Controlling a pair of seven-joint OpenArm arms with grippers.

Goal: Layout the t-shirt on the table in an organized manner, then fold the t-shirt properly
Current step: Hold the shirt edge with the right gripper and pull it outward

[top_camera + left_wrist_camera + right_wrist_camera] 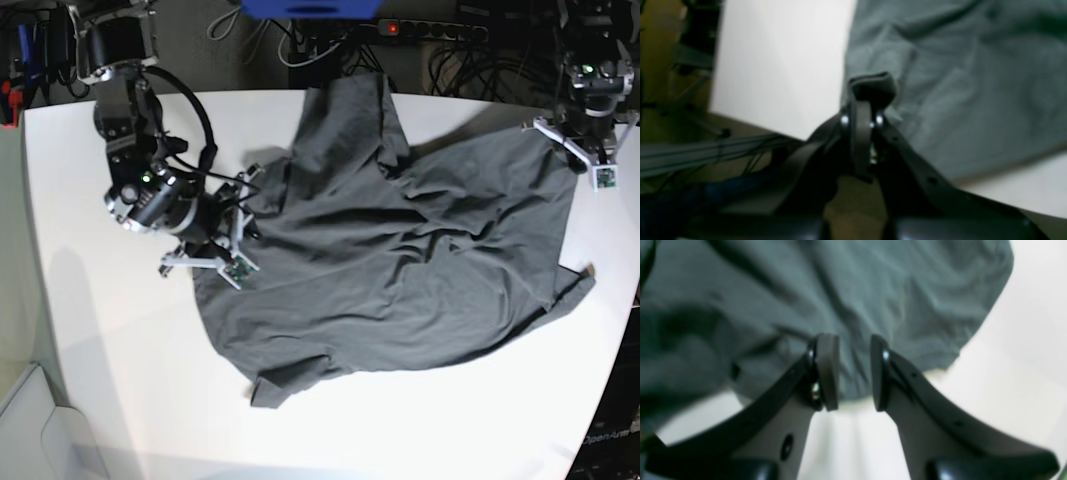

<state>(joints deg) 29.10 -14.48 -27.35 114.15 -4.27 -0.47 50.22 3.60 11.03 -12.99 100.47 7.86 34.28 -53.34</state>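
The dark grey t-shirt [400, 260] lies spread but wrinkled across the white table [100, 350], with one sleeve pointing to the far edge. My right gripper [215, 262] is at the shirt's left edge. In the right wrist view it [853, 373] is open, and the shirt's hem [840, 290] lies just beyond the two fingertips on the table [1023, 356]. My left gripper [585, 160] is at the shirt's far right corner. In the left wrist view it [870, 90] is shut, tips at the edge of the shirt [973, 83]; blur hides whether fabric is pinched.
A power strip and cables [430, 30] run behind the table's far edge. A blue object [310, 8] sits at the top. In the left wrist view the table's corner [780, 66] ends near my gripper, with floor and cables [706, 150] below.
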